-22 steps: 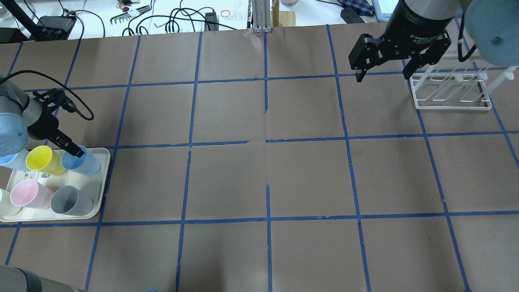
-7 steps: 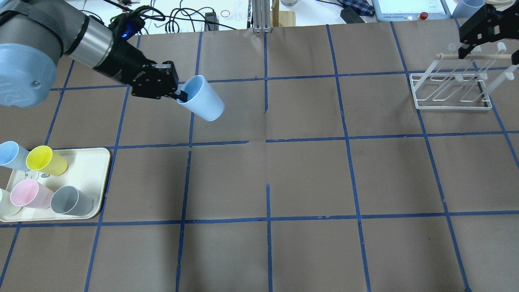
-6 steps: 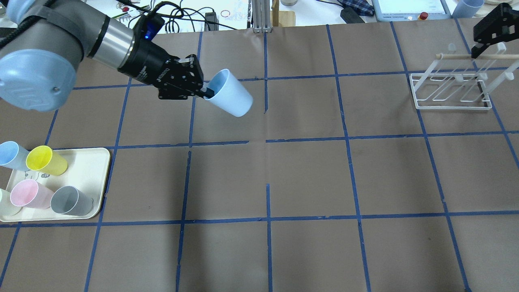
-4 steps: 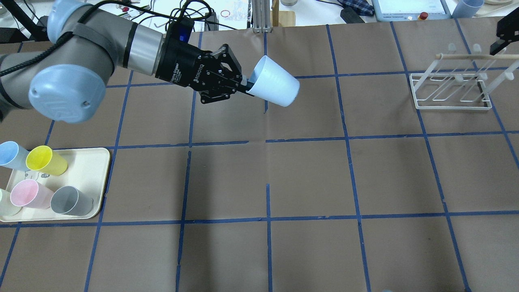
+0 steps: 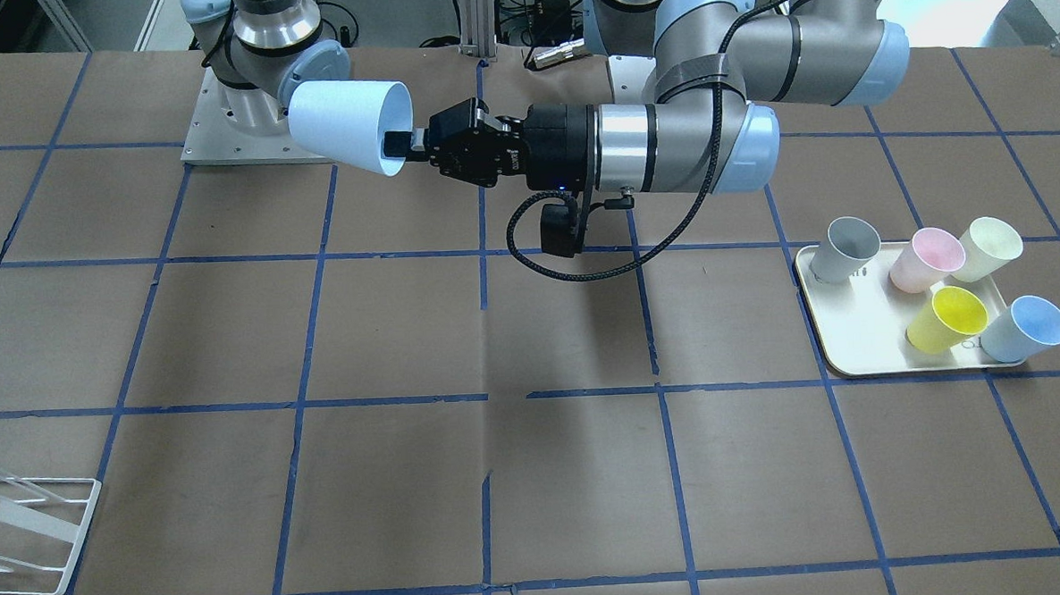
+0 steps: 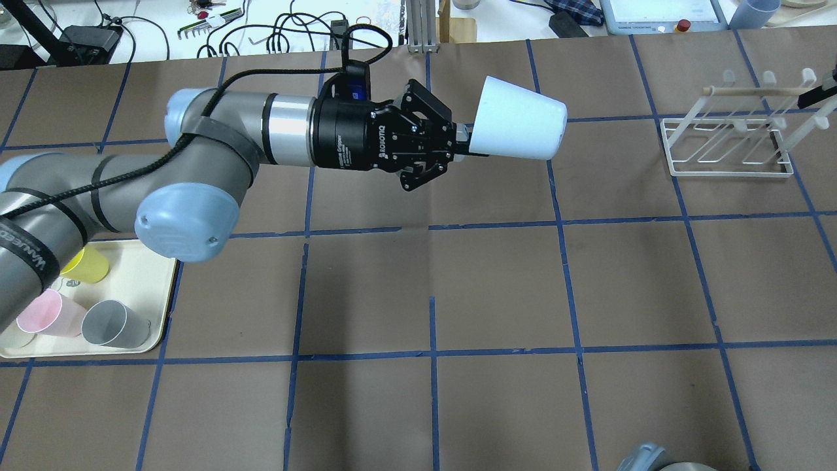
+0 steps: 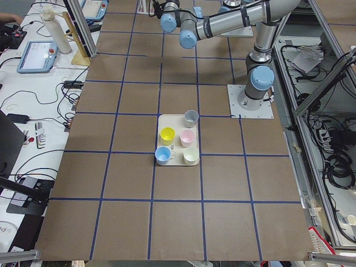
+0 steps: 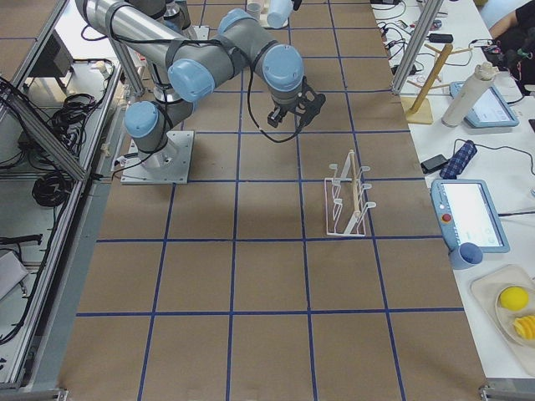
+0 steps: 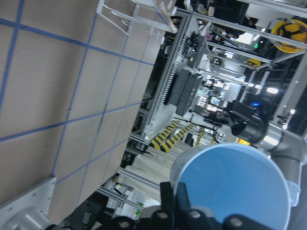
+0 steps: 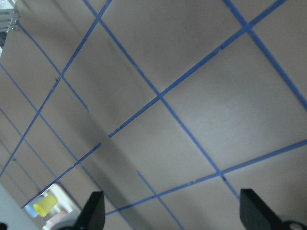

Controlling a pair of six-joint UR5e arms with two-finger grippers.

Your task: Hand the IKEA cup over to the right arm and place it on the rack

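The IKEA cup (image 6: pixel 520 121) is pale blue and hangs level above the table's far middle, its base toward the rack (image 6: pixel 726 147). My left gripper (image 6: pixel 463 139) is shut on its rim, one finger inside the mouth, as the front view shows (image 5: pixel 398 145). The left wrist view looks into the cup (image 9: pixel 235 187). My right gripper (image 10: pixel 175 215) is open and empty over bare table. In the overhead view only a dark tip (image 6: pixel 817 97) of it shows by the rack.
A cream tray (image 5: pixel 854 337) at my left holds a second pale blue cup (image 5: pixel 1028 328) and yellow, pink, grey and cream cups. The white wire rack (image 8: pixel 347 200) stands at the far right. Brown paper with blue tape lines covers the table.
My left arm lifted the pale blue cup off the tray and carried it right, past the table's centre line, turning it level. The right gripper drew back to the right edge.
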